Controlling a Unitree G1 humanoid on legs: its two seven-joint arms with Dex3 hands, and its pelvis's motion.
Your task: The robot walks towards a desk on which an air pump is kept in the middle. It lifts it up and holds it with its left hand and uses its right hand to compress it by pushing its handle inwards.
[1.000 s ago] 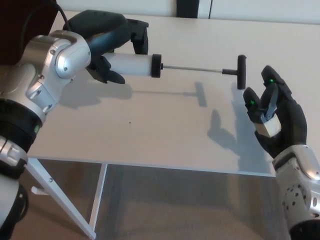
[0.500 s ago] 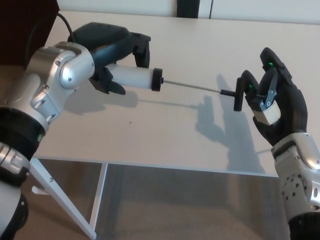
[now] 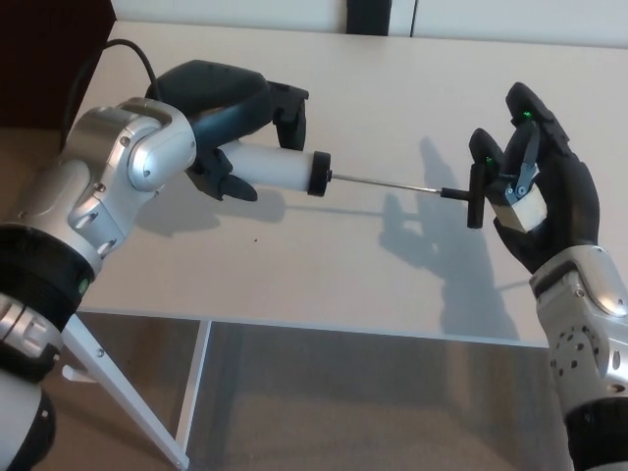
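Compression stage, at its onset. The air pump is held clear above the white desk, its shadow on the surface beneath it. The left hand is wrapped around the pump's white barrel, fingers closed on it near the end away from the black cap. The thin piston rod runs fully extended from the cap toward the black T-handle. The right hand stands just beyond the T-handle, fingers spread and holding nothing, its palm at or almost at the bar; contact cannot be confirmed. Judged next requirement: a straight push along the rod toward the barrel, with the left hand bracing against it.
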